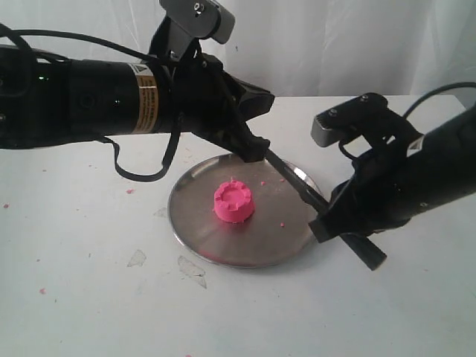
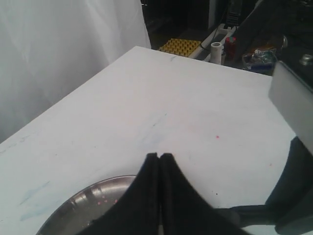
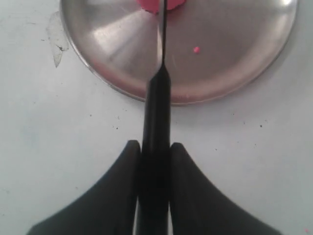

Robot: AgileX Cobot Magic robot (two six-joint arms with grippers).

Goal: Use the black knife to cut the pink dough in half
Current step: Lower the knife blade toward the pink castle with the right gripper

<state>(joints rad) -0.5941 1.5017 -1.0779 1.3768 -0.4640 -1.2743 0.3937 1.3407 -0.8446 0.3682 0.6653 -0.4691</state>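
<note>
Both jaws of the right gripper [image 3: 155, 147] pinch the black knife [image 3: 156, 105], blade pointing straight ahead at the pink dough [image 1: 234, 202].

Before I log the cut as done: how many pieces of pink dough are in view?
1. The pink dough sits whole near the middle of the steel plate. Apart from tiny crumbs, no second piece shows, though the left gripper covers part of its rim.

White table [image 1: 82, 312] is carrying a round steel plate [image 1: 195, 223], which is lying flat near the middle. Tiny pink crumbs [image 1: 130, 191] are lying scattered across the surface. A few clear filmy scraps [image 1: 136, 258] are lying just beside the plate's left edge in the exterior view; material unclear.
</note>
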